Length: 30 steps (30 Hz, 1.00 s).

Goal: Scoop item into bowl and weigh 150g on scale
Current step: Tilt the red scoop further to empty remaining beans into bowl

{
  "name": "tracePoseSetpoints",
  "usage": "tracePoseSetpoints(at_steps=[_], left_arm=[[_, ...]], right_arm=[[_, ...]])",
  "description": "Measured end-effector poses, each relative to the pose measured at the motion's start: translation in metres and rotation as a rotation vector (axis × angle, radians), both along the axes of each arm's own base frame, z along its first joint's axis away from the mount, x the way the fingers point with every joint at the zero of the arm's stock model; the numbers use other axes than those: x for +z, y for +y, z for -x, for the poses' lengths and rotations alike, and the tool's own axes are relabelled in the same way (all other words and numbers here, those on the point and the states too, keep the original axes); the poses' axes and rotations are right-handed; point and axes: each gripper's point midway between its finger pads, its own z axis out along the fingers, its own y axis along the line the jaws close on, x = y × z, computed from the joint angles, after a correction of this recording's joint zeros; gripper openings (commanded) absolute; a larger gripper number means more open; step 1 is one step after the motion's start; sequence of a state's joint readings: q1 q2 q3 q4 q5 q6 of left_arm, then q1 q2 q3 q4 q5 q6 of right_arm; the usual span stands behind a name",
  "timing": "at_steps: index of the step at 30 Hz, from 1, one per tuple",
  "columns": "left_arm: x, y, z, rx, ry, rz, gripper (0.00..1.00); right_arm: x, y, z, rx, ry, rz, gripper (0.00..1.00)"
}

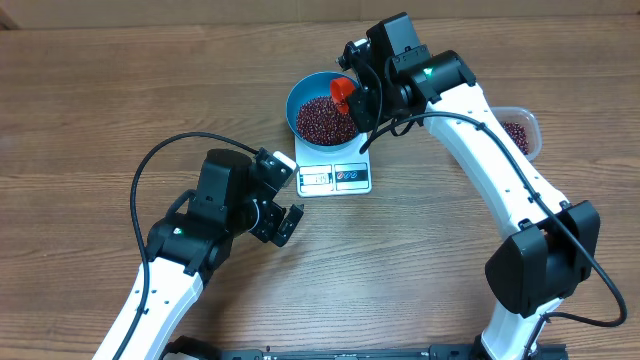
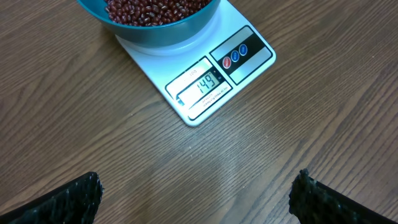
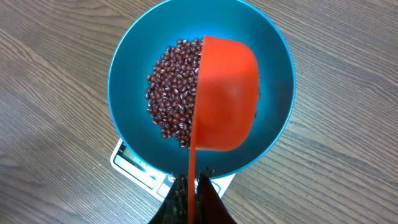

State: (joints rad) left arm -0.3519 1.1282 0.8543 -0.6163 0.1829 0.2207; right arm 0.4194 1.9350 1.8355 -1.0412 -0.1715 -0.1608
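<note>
The blue bowl (image 1: pixel 322 112) stands on the white scale (image 1: pixel 335 177), holding a heap of dark red-brown beans (image 1: pixel 324 122). In the left wrist view the scale (image 2: pixel 205 74) display reads 149 under the bowl (image 2: pixel 155 28). My right gripper (image 3: pixel 193 182) is shut on the thin handle of an orange scoop (image 3: pixel 225 93), which is tipped on its side over the bowl (image 3: pixel 273 118) and beans (image 3: pixel 174 93). The scoop (image 1: pixel 342 92) hangs above the bowl's far right side. My left gripper (image 2: pixel 196 193) is open over bare table, near the scale's front.
A clear plastic tub (image 1: pixel 522 130) with more beans sits at the right, partly behind the right arm. The left arm (image 1: pixel 215 215) rests left of the scale. The table is wood-grained all round.
</note>
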Motion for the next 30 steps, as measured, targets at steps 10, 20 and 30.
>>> tracePoseSetpoints(at_steps=[10, 20, 30], left_arm=[[0.0, 0.0, 0.0, 0.0, 0.0, 0.0, 1.0], [0.0, 0.0, 0.0, 0.0, 0.0, 0.0, 1.0], [0.0, 0.0, 0.0, 0.0, 0.0, 0.0, 0.99]], right_arm=[[-0.001, -0.0027, -0.0007, -0.008, -0.006, 0.021, 0.04], [-0.0042, -0.0009, 0.0029, -0.012, -0.033, 0.106, 0.04], [-0.0031, 0.0035, 0.0031, -0.002, -0.039, 0.096, 0.04]])
